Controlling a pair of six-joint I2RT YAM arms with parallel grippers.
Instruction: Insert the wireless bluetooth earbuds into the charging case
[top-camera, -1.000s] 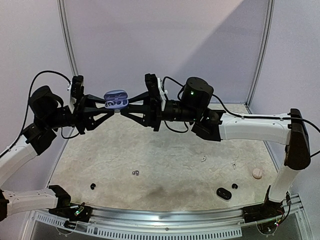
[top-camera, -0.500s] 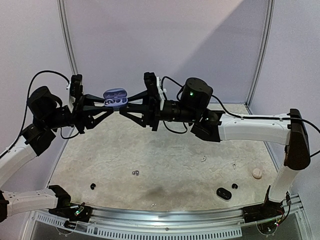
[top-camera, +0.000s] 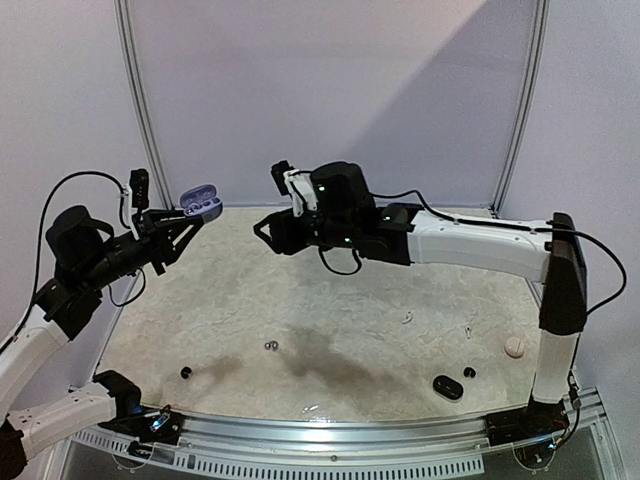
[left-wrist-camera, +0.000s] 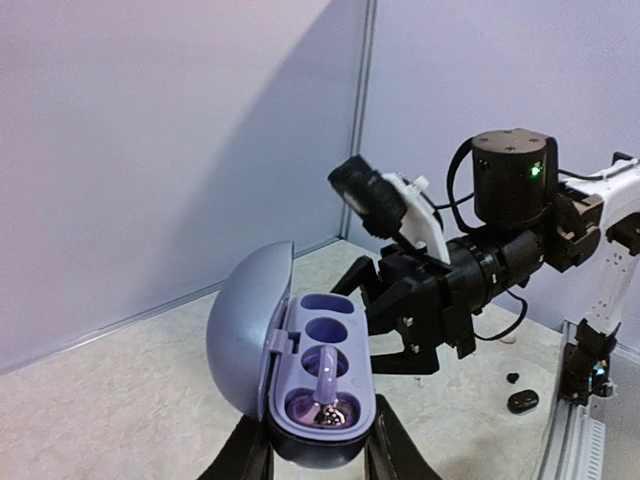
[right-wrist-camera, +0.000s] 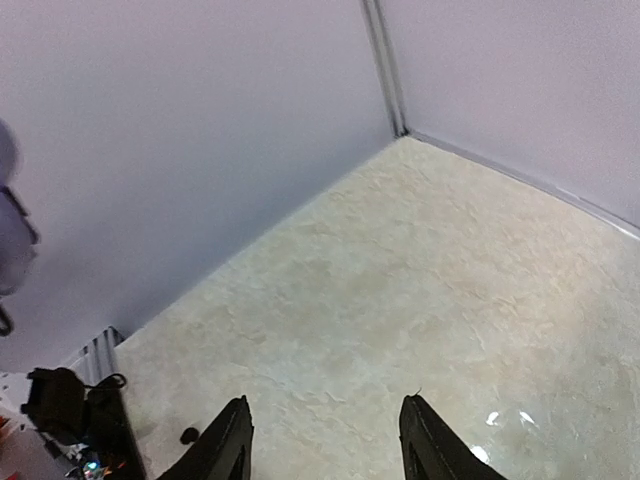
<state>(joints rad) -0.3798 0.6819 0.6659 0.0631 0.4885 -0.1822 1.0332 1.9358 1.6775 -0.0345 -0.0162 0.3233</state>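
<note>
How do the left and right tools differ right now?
Grip: the left tool is shut on the open lavender charging case; the right tool holds nothing.
Jaws: the left tool's clamp the case's base; the right tool's stand apart, bare table showing between them.
Position: the left tool sits at the table's far left; the right tool near the back middle, clear of the case.
Shared: both are raised off the table.

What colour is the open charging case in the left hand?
The charging case is pale lavender; clearest in the left wrist view.
</note>
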